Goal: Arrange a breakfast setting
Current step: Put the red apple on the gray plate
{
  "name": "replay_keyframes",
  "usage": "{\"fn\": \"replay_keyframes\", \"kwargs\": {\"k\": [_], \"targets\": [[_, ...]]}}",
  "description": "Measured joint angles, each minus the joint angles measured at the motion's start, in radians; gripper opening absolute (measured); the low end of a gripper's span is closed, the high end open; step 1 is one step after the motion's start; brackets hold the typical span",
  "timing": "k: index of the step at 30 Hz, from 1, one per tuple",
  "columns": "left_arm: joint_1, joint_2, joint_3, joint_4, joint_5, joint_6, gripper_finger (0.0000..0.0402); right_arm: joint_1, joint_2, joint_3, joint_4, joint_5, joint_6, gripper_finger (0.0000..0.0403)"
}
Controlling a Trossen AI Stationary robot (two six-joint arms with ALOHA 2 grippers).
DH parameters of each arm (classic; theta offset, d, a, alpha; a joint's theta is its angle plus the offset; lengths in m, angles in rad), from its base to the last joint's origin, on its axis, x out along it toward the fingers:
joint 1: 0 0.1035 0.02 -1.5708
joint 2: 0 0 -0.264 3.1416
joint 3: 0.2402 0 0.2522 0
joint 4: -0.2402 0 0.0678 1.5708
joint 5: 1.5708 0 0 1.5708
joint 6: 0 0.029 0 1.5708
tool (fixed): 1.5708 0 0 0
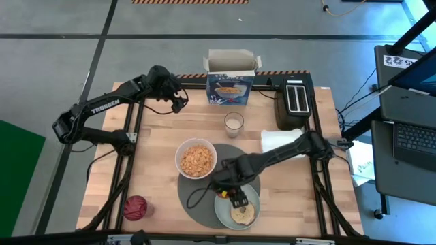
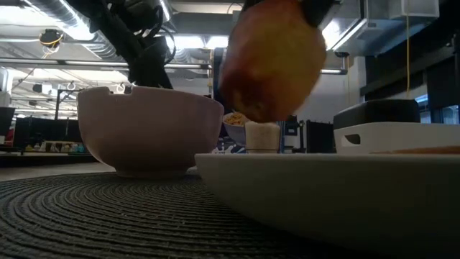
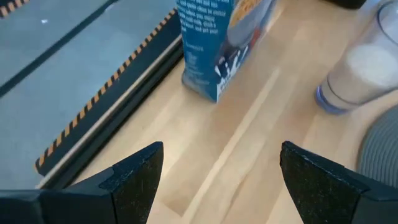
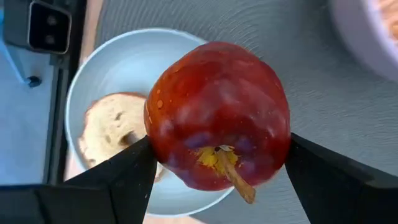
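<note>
Breakfast setting pieces are grouped at the near middle of the wooden table. A round dark-grey mat carries a white bowl filled with cereal on its far side. A pale-green plate sits at the mat's near right edge and partly overhangs it.

A bagel half lies cut side up on the plate. The right gripper hangs over the plate's rim, just beside the bagel, with its two fingers clamped on either side of a red apple, stem end towards the wrist camera. In the low view the apple is clear of the plate, in the air above it.

A small glass of milk stands beyond the mat, and the blue cereal box, top flaps open, is upright at the far edge. A black toaster is to the right of the box, with a white tray in front of it.

The left gripper waits near the far edge, left of the cereal box, its fingers spread apart with nothing between them. A dark-red round object rests alone at the near left corner; I cannot tell what it is.
</note>
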Motion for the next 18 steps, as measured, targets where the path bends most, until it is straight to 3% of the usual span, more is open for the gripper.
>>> {"fn": "replay_keyframes", "kwargs": {"k": [6, 18], "targets": [[0.000, 0.000, 0.000, -0.036, 0.000, 0.002, 0.0309, 0.027, 0.038, 0.016, -0.088, -0.024, 0.053, 0.0316], [0.000, 0.000, 0.000, -0.042, 0.000, 0.003, 0.0309, 0.037, 0.063, 0.017, -0.086, -0.011, 0.093, 0.0318]]}}
